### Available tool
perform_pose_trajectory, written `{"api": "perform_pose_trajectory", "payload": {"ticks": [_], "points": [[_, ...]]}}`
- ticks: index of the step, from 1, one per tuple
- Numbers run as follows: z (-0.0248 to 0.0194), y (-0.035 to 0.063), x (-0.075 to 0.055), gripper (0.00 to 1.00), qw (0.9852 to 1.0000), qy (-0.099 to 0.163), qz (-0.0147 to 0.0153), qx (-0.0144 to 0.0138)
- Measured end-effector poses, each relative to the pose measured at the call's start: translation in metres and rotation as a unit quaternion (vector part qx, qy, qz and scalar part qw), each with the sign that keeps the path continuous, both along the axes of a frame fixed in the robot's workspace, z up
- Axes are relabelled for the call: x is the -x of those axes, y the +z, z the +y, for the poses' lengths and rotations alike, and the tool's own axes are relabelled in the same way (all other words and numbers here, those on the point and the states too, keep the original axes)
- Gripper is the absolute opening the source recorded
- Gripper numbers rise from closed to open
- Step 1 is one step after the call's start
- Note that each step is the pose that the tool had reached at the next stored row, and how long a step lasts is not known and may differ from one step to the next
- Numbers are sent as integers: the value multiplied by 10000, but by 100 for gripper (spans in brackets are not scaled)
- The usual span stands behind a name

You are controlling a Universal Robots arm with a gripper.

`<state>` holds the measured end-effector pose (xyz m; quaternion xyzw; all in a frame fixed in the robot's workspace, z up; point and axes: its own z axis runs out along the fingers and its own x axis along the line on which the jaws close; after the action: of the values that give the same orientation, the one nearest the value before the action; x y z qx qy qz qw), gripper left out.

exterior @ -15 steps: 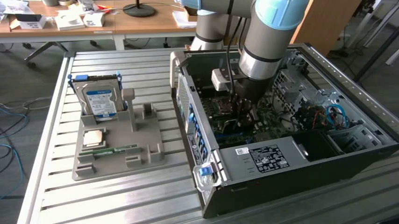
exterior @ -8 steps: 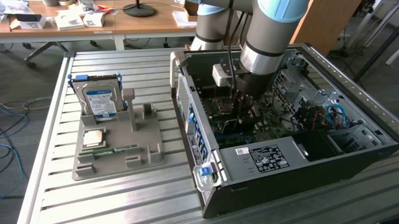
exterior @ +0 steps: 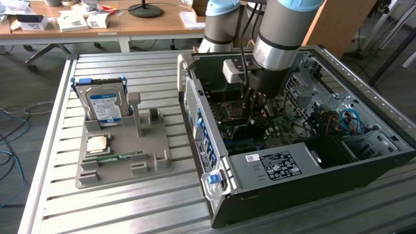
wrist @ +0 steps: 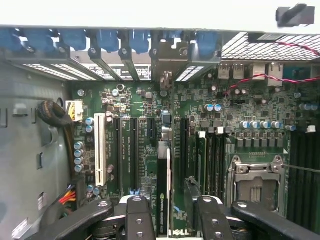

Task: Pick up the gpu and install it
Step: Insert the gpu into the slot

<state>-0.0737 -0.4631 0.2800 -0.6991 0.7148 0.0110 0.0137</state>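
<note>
The arm (exterior: 276,46) is reaching down into the open computer case (exterior: 364,92), hemmed by its walls. Below the gripper (wrist: 170,220), the card (wrist: 162,190) is standing between slots (wrist: 127,150), cables (exterior: 348,122) crowding one side.

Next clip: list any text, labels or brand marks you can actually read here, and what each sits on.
"DELL": white letters at the lower edge of the gpu, in the wrist view.
Label on the power supply: printed lines and symbols, too small to read.
Blue label on the hard drive: unreadable.
White markings on the motherboard: unreadable.
</note>
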Motion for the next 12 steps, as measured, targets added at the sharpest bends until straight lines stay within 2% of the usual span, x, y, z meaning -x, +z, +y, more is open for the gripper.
{"api": "perform_pose_trajectory", "payload": {"ticks": [12], "points": [[0,217,0,40,10000,0,0,15]]}}
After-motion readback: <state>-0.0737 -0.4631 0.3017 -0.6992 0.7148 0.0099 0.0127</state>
